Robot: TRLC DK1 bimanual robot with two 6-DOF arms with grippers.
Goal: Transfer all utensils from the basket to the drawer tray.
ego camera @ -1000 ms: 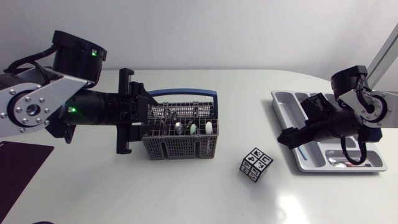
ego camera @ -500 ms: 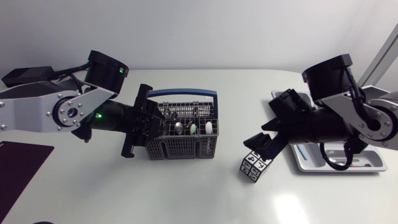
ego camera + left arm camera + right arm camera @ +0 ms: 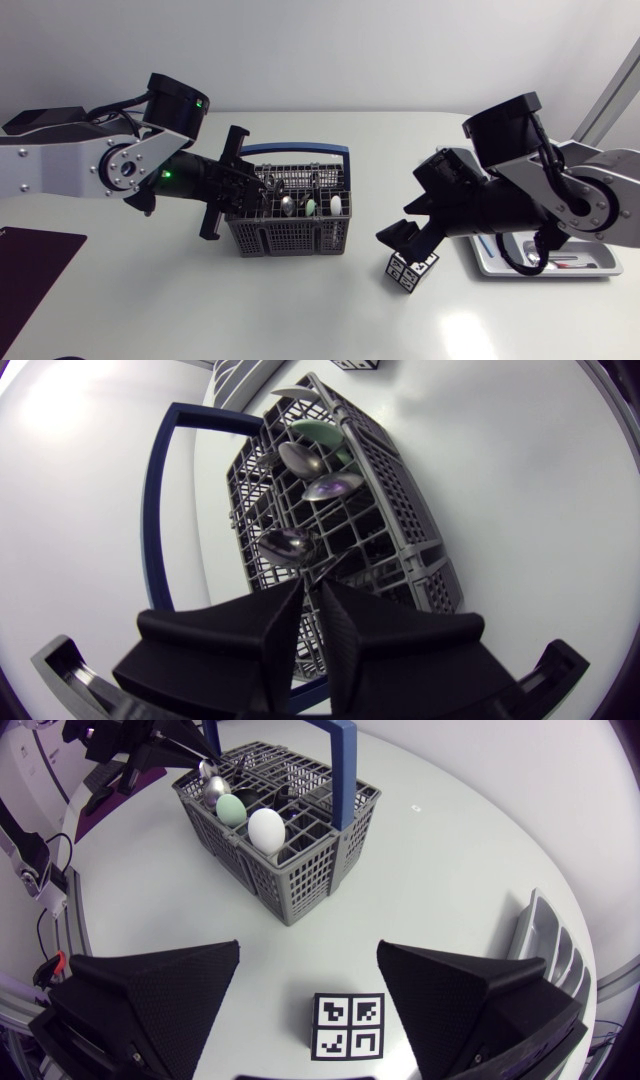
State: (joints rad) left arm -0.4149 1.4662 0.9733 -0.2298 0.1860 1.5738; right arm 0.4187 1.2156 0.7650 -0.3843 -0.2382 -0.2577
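Right tool [image 3: 408, 245] swung nearer the one basket [image 3: 290, 232], where left tool [image 3: 311, 588] hangs.

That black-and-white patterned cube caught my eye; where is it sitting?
Head view: the cube sits on the table between the basket and the tray, beneath the open right claw.

- the basket [image 3: 290, 240] stands on the table [image 3: 300, 315], left of its middle.
- spoons [image 3: 311, 206] stand upright in the basket's compartments, side by side along its length.
- the left gripper [image 3: 310, 588] sits at the basket's left end, above its rim and just beside the nearest spoon [image 3: 288, 544].
- the marker cube [image 3: 411, 271] lies right of the basket, nearer the table's front, apart from it.
- the right gripper [image 3: 412, 243] hangs just over the cube, between basket and drawer tray.
- the drawer tray [image 3: 590, 270] lies far right, partly under the right arm [image 3: 540, 195].
- a mat [image 3: 35, 265] lies at the front left.
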